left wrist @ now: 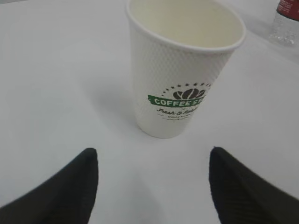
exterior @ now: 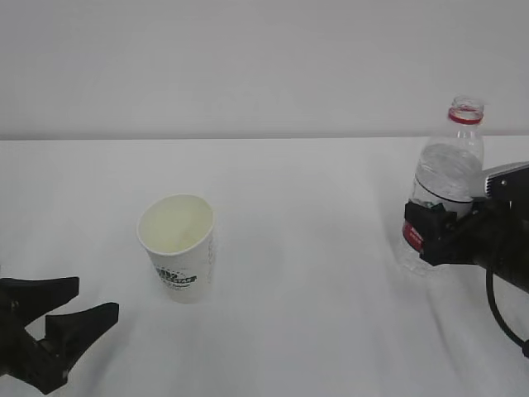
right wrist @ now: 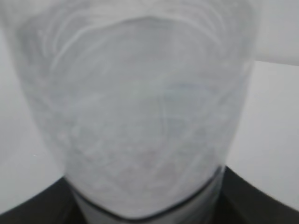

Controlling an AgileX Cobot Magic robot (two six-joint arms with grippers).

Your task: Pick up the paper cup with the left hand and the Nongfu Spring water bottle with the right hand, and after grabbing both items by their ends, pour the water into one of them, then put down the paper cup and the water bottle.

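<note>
The white paper cup [exterior: 178, 244] with a green-and-black logo stands upright on the table, and its cream inside looks empty in the left wrist view [left wrist: 182, 70]. My left gripper [exterior: 95, 299] hovers low at the front left, a short way from the cup. It is open, with both black fingers spread and nothing between them [left wrist: 153, 151]. At the right the uncapped Nongfu Spring water bottle [exterior: 450, 165] stands upright. My right gripper [exterior: 430, 236] is shut on its red-labelled lower body. The bottle [right wrist: 140, 107] fills the right wrist view between the fingers [right wrist: 147, 203]. The water level inside shows above the label.
The white table [exterior: 314, 331] stretches wide between cup and bottle, with a plain white wall behind. The base of the bottle [left wrist: 287, 23] shows at the far right corner of the left wrist view.
</note>
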